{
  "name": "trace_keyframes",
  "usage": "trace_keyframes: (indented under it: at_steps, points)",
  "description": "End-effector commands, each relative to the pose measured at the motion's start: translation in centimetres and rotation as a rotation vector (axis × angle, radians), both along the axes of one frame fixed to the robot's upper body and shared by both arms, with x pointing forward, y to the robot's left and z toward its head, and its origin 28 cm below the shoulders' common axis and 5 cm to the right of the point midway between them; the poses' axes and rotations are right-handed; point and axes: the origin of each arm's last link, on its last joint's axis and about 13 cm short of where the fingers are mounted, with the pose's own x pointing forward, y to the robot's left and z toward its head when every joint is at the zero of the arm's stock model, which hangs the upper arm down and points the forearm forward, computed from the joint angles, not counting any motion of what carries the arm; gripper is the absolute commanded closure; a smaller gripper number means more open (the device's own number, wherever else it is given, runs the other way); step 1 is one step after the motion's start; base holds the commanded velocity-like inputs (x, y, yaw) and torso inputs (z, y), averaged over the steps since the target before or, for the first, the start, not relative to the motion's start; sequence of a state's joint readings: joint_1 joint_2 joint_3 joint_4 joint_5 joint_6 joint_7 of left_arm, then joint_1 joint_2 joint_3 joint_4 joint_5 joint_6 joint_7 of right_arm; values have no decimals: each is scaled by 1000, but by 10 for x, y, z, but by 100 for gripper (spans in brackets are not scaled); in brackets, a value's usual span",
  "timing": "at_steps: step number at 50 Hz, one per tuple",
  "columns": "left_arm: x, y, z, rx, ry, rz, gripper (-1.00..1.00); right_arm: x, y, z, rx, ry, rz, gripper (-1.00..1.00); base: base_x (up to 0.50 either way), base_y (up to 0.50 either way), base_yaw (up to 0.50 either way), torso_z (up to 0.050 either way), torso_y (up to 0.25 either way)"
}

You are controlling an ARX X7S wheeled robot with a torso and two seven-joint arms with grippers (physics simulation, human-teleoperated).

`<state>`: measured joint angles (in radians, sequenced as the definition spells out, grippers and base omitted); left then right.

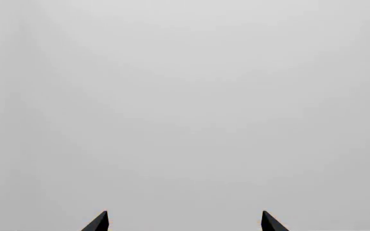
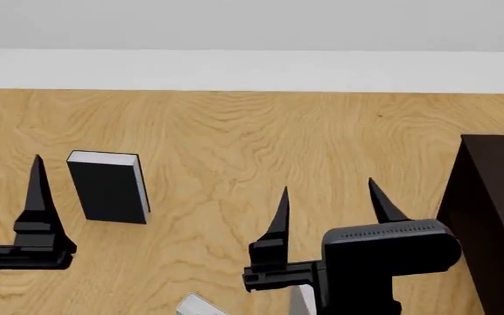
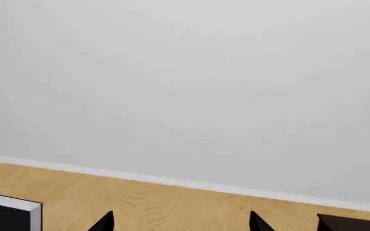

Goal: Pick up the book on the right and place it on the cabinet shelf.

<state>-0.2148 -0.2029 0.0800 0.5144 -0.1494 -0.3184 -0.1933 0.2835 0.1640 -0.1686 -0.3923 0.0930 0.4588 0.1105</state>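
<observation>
The head view's bottom edge shows two pale grey pieces, a corner [image 2: 197,306] and a sliver [image 2: 302,299] under my right arm. I cannot tell which is the book, and most of each is hidden. The dark brown cabinet [image 2: 495,203] stands at the right, its corner [image 3: 355,224] also in the right wrist view; its shelf is not visible. My right gripper [image 2: 328,186] [image 3: 181,219] is open and empty, raised above the wood left of the cabinet. My left gripper [image 1: 185,220] is open and empty, facing a blank grey wall; only one finger [image 2: 37,190] appears in the head view.
A black-covered book [image 2: 108,189] [image 3: 6,214] with white page edges stands upright on the wood floor [image 2: 234,144], between my two grippers and further away. A white skirting board [image 2: 252,69] and a grey wall close the far side.
</observation>
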Motion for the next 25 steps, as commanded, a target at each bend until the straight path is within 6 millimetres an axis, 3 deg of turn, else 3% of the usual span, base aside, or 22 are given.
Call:
trace_keyframes:
  at_steps: [1, 6, 12, 16, 22, 25]
  points:
    - [0, 1, 1, -7, -1, 1, -100, 3, 0, -2, 40, 48, 24, -100, 0, 0, 0, 0, 0]
    - [1, 3, 3, -9, 1, 6, -100, 1, 1, 9, -19, 101, -45, -100, 0, 0, 0, 0, 0]
    - [2, 4, 3, -14, 4, 12, -100, 0, 0, 47, -12, 227, -13, -100, 0, 0, 0, 0, 0]
    - [0, 6, 5, -21, 0, 14, -100, 6, -3, 74, -25, 403, 8, -100, 0, 0, 0, 0, 0]
    - [-2, 7, 8, -23, -5, 11, -100, 23, -17, 96, -54, 542, -38, -100, 0, 0, 0, 0, 0]
    - [-2, 8, 9, -29, -5, 13, -100, 23, -15, 109, -69, 609, 38, -100, 0, 0, 0, 0, 0]
